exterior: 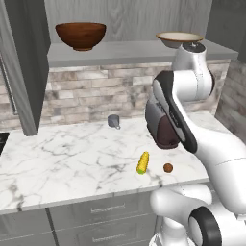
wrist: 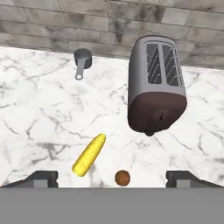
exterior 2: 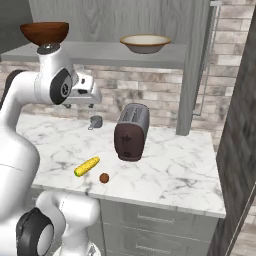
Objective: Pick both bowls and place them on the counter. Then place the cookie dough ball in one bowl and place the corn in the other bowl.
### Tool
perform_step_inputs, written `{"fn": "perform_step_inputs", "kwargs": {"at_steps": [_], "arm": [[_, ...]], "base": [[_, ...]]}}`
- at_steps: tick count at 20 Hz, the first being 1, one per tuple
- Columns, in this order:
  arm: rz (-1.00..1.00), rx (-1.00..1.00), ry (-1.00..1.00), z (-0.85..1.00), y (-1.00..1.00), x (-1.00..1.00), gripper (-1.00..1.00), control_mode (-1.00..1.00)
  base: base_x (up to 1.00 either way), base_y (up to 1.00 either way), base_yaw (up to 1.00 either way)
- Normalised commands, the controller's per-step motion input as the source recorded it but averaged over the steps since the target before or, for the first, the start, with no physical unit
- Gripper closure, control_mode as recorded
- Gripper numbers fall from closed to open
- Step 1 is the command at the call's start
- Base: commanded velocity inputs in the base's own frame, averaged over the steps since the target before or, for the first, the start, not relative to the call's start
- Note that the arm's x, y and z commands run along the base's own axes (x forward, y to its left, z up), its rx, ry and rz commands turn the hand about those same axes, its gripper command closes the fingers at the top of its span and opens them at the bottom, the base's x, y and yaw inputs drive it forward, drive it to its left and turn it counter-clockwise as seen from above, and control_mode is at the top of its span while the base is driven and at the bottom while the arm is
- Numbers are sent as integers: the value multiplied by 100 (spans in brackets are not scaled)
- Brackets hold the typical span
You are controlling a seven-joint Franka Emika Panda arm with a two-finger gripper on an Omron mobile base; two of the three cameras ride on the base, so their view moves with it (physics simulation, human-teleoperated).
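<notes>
Two bowls sit on the shelf (exterior: pixel 134 52) in the left base view, the brown bowl (exterior: pixel 80 35) left and the tan bowl (exterior: pixel 178 38) right, while the corn (exterior: pixel 142 163) and dough ball (exterior: pixel 167 167) lie apart on the counter (exterior: pixel 62 158) below. From the right base view, the gripper (exterior 2: pixel 86 100) hangs above the counter near the mug (exterior 2: pixel 95 121), left of the toaster (exterior 2: pixel 131 132). Down the hand view, the fingertips (wrist: pixel 41 178) stand wide apart and empty over the corn and ball.

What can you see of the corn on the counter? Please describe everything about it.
The corn is a small yellow cob with a greenish end, its surface rough with kernels. It lies flat on its side on the white marble counter, near the front edge. A tiny brown dough ball sits close beside it without touching. The toaster stands behind it. Nothing holds or touches the cob.
</notes>
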Motion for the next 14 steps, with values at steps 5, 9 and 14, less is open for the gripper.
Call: {"fn": "perform_step_inputs", "kwargs": {"at_steps": [5, 9, 14], "arm": [[5, -21, -18, 72, -15, 0, -100, -100], [4, -20, -17, 62, -15, 0, -100, -100], [4, -10, -13, 63, -26, 0, -100, -100]], "base": [[0, 0, 0], [0, 0, 0], [0, 0, 0]]}}
